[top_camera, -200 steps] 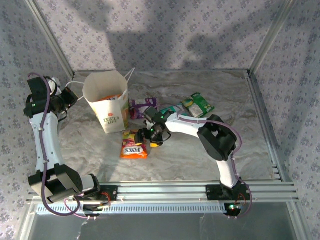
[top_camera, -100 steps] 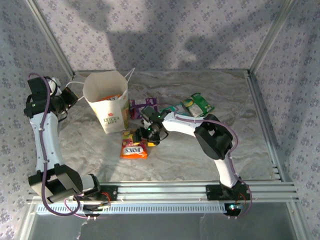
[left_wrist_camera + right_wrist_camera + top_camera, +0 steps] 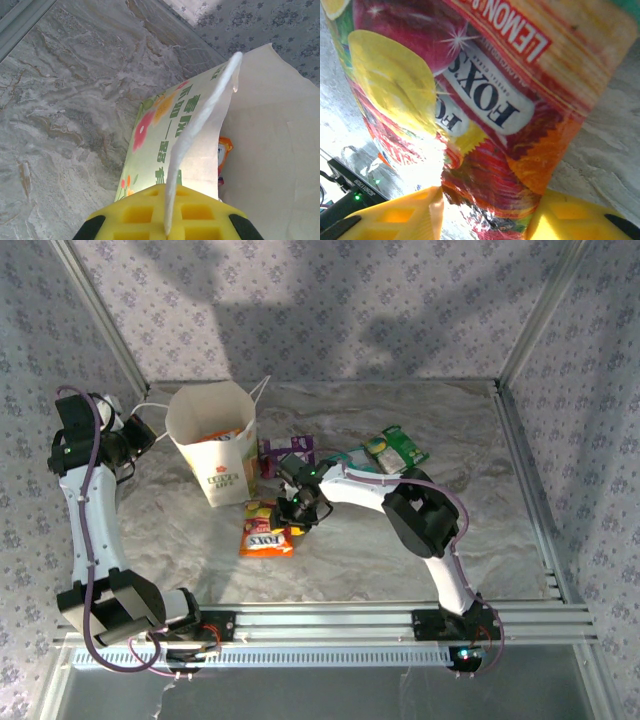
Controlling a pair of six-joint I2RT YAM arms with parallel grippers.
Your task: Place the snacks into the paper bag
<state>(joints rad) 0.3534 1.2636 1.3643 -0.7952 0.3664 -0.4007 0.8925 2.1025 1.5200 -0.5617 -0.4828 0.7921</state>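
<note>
Pinching the white rope handle of the paper bag [image 3: 155,135] between its yellow fingers, the left claw [image 3: 166,220] is clamped on the handle. The bag stands upright at the left rear of the bench [image 3: 400,540], with an orange packet [image 3: 223,150] inside. The right claw [image 3: 485,215] sits low just in front of the bag, closing on the crinkled edge of an orange-yellow packet [image 3: 495,105], while the purple packet [image 3: 292,448], teal packet [image 3: 345,457] and green packet [image 3: 396,450] lie behind it.
</note>
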